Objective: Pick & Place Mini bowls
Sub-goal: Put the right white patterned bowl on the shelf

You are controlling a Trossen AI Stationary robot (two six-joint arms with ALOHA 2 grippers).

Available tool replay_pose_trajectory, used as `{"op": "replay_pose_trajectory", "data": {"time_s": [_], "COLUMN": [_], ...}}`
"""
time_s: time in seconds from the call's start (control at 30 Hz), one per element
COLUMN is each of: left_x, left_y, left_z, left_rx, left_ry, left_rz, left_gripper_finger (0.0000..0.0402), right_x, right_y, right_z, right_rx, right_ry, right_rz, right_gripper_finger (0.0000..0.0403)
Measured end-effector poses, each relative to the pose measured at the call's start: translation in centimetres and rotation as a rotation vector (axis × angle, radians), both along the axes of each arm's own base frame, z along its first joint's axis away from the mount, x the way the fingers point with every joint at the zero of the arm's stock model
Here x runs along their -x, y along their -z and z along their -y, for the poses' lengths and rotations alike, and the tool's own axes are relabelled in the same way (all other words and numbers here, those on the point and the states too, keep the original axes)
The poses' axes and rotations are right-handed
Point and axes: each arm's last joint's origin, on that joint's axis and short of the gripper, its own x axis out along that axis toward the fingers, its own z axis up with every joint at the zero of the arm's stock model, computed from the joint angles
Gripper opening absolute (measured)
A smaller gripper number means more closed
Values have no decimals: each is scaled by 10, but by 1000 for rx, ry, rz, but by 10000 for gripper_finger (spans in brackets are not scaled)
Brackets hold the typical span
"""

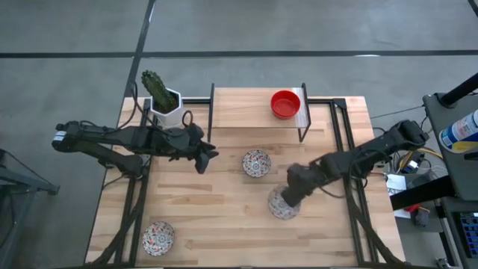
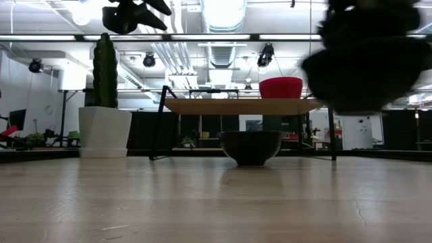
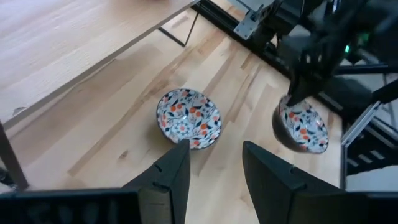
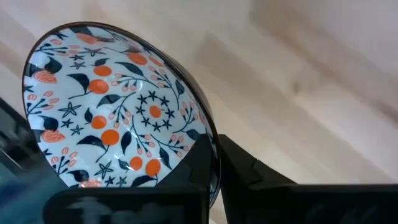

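Note:
My right gripper (image 1: pixel 293 188) is shut on a floral mini bowl (image 1: pixel 284 204), held up off the table at the near right; it shows dark in the low view (image 2: pixel 364 67). A second floral bowl (image 1: pixel 256 163) rests on its base mid-table. My left gripper (image 1: pixel 203 155) hovers open and empty to its left, and the bowl shows ahead of its fingers (image 3: pixel 188 118). A third floral bowl (image 1: pixel 158 237) sits at the near left corner. A red bowl (image 1: pixel 284 104) stands on the raised wooden shelf (image 1: pixel 239 104). No other bowls are in view. My right gripper pinches the floral bowl's rim (image 4: pixel 210 149), one finger inside the bowl (image 4: pixel 194 167) and one outside against its dark wall (image 4: pixel 249 171). The fingers come from above, slanting in from the table's right. The bowl hangs below the fingers, clear of the table.
A white pot with a green cactus (image 1: pixel 164 101) stands at the far left, next to the shelf. The shelf's black metal legs (image 1: pixel 305 123) stand on the far half of the table. Bare wood lies between the bowls on the near half (image 1: pixel 216 224).

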Motion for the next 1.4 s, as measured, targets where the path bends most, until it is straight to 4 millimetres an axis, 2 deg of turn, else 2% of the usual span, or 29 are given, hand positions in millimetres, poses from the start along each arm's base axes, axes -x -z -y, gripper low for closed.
{"op": "replay_pose_trajectory", "data": {"time_s": [0.2,0.33,0.47,0.67,0.9,1.1,1.27,1.4], "left_x": [0,1,2,2,2,1,-1,-1], "left_y": [18,33,49,62,63,61,52,42], "left_z": [0,0,0,0,0,-2,-3,-3], "left_rx": [18,80,127,182,190,162,184,194], "left_ry": [-17,-63,-99,-137,-145,-196,-230,-234], "left_rz": [-52,-77,-107,-96,-89,-59,42,129], "left_gripper_finger": [139,139,139,139,139,139,139,139], "right_x": [-18,-28,-35,-40,-41,-61,-79,-97], "right_y": [-17,-37,-55,-77,-106,-125,-129,-138], "right_z": [25,38,54,78,105,122,126,127], "right_rx": [27,34,54,73,82,172,367,539], "right_ry": [54,50,64,122,223,237,224,227], "right_rz": [112,192,252,305,332,321,179,153], "right_gripper_finger": [9,9,9,9,10,10,10,11]}}
